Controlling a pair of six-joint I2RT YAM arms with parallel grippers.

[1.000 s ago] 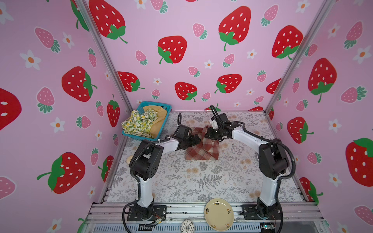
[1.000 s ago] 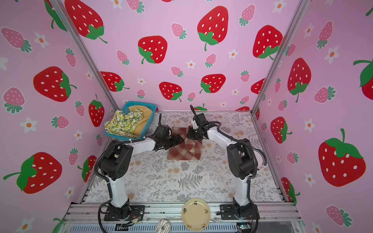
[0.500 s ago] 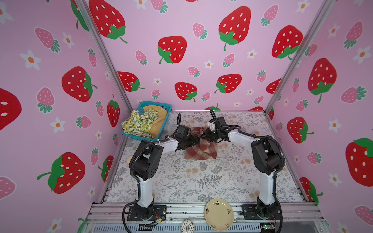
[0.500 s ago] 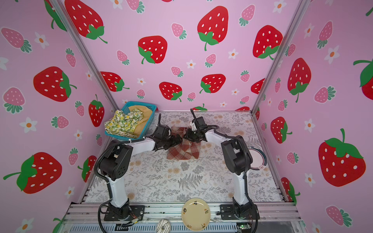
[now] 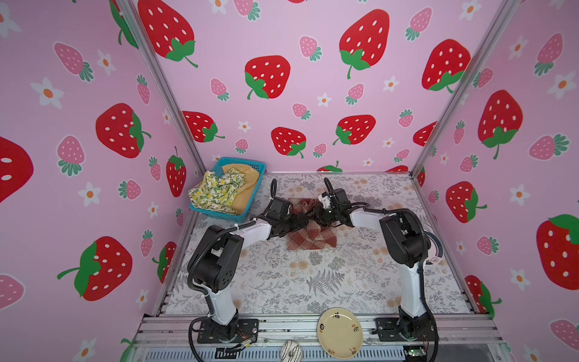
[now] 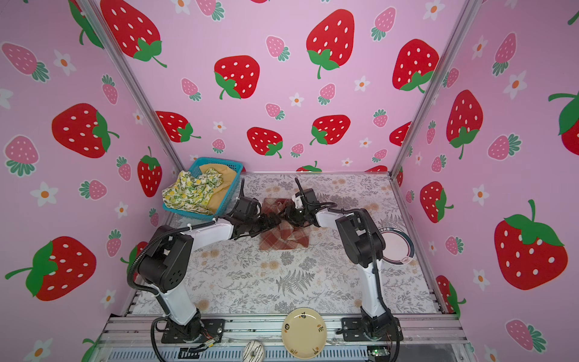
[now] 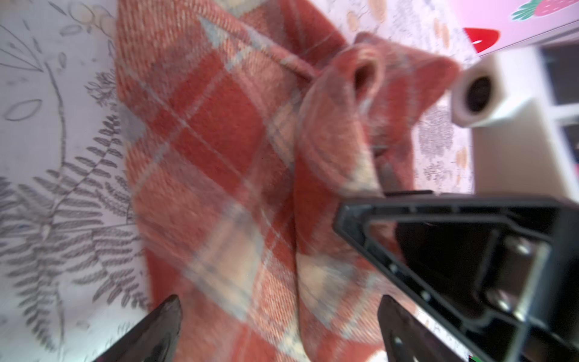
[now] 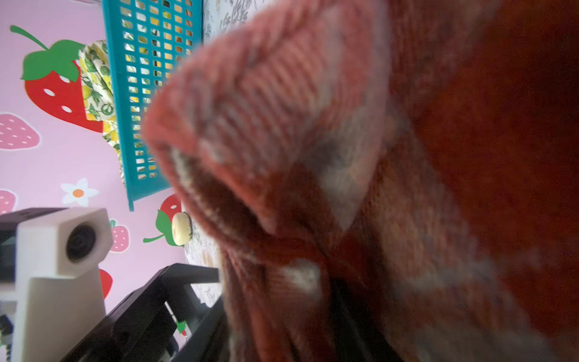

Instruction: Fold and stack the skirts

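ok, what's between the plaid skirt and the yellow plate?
From plaid skirt to yellow plate, only bare floral tablecloth and the metal rail, seen in both top views.

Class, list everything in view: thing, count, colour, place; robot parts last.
basket: 1, blue, back left table corner
lemon skirt: 1, white with yellow lemons, draped over the basket's rim
mustard skirt: 1, mustard yellow, in the basket
plaid skirt: 1, red and cream, mid-table
cream plate: 1, cream, front rail
rimmed plate: 1, white with dark rim, right table edge
striped ring: 1, white and black, front edge
tablecloth: 1, white with grey leaves, over the table
walls: 3, pink with strawberries, around the table
left gripper: 1, black, open over the plaid skirt
right gripper: 1, black, at the plaid skirt; open or shut unclear
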